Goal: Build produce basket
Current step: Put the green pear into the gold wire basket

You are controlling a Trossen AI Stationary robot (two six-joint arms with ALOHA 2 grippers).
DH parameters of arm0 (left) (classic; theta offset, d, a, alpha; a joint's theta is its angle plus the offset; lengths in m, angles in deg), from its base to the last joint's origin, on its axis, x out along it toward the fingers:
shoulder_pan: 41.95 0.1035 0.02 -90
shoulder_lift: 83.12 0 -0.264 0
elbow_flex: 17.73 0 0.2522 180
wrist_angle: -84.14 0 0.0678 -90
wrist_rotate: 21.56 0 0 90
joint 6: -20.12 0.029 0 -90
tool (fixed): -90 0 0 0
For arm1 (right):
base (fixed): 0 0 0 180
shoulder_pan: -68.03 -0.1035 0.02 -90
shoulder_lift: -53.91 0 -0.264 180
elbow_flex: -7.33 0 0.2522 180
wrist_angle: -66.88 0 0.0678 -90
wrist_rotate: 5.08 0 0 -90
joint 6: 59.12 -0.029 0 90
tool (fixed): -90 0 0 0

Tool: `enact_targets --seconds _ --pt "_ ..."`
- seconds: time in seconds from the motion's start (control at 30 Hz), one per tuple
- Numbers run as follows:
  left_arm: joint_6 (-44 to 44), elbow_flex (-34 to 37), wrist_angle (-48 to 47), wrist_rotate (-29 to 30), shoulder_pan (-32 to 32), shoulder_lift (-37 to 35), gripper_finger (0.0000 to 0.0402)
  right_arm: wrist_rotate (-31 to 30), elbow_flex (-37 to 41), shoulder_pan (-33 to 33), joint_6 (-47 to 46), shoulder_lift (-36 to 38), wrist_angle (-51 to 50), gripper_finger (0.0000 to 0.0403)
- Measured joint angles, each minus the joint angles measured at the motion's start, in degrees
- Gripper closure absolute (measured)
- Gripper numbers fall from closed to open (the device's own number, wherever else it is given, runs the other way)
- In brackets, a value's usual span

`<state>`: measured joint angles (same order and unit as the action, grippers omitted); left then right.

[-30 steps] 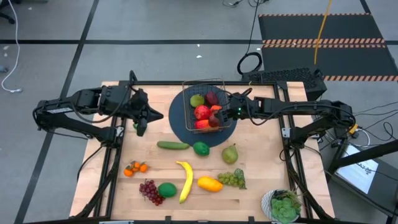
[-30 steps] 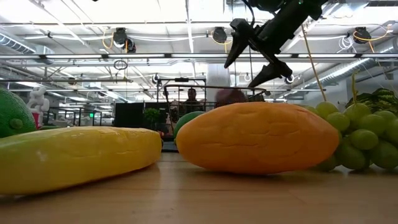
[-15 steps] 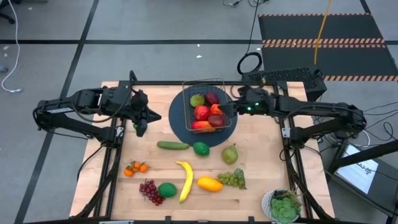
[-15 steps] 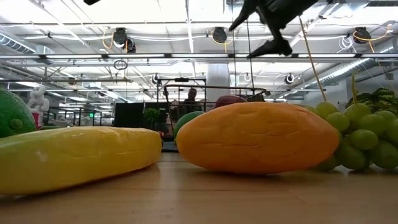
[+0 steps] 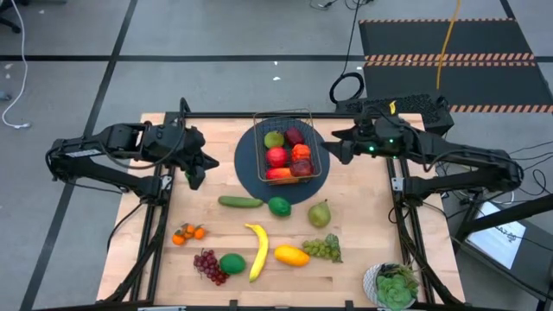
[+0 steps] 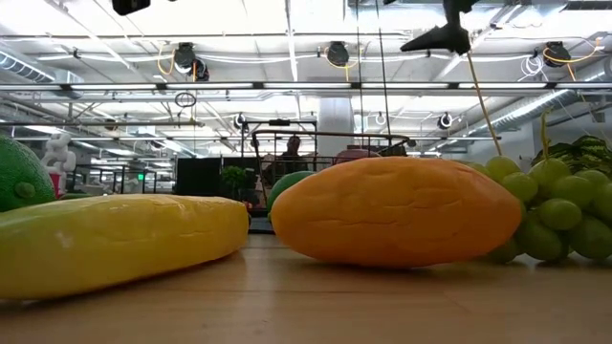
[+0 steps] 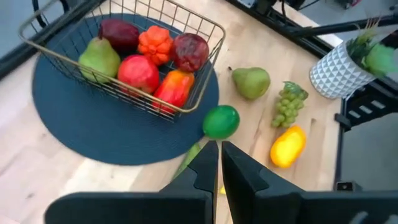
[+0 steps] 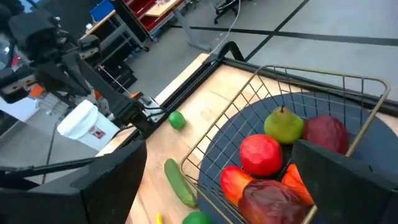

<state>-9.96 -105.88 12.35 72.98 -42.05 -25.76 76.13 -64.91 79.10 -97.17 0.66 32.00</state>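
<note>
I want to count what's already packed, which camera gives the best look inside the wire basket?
The left wrist view: the basket sits unobstructed with every piece inside visible. The high view shows it small; the right wrist view crops its near side behind a finger; in the low view the mango mostly hides it.

One wire basket (image 5: 289, 151) sits on one round mat (image 5: 251, 177). It holds six pieces: one green pear (image 7: 98, 57) and five red or orange fruits. Loose on the worktop (image 5: 363, 216) lie one cucumber (image 5: 240, 202), three limes, one pear (image 5: 320, 212), one banana (image 5: 257, 250), one mango (image 5: 291, 255), two grape bunches and one orange cluster (image 5: 187, 232). One potted plant (image 5: 393, 287) stands there.
</note>
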Motion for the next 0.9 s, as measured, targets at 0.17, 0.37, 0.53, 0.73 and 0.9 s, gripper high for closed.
enact_targets --seconds 0.17,0.37,0.53,0.73,0.9 --pt "-1.99 -0.04 1.12 -0.04 -0.79 2.12 0.0368 0.22 0.0 0.0 -0.06 1.48 -3.08 0.0007" --pt "-6.09 -0.06 3.36 -0.04 -0.87 7.08 0.0314 9.51 0.0 -0.03 2.59 1.94 -5.71 0.0007" --pt "-9.61 -0.06 8.35 -0.04 -1.23 11.37 0.0279 15.4 0.02 -0.09 8.04 1.76 -9.95 0.0009" --pt "-15.86 -0.06 15.34 -0.43 -3.78 15.3 0.027 16.55 0.04 -0.09 22.93 1.75 -14.24 0.001" --pt "-19.9 -0.02 18.79 1.6 -7.4 18.07 0.027 16.5 3.3 -0.09 37.57 1.72 -13.27 0.001"
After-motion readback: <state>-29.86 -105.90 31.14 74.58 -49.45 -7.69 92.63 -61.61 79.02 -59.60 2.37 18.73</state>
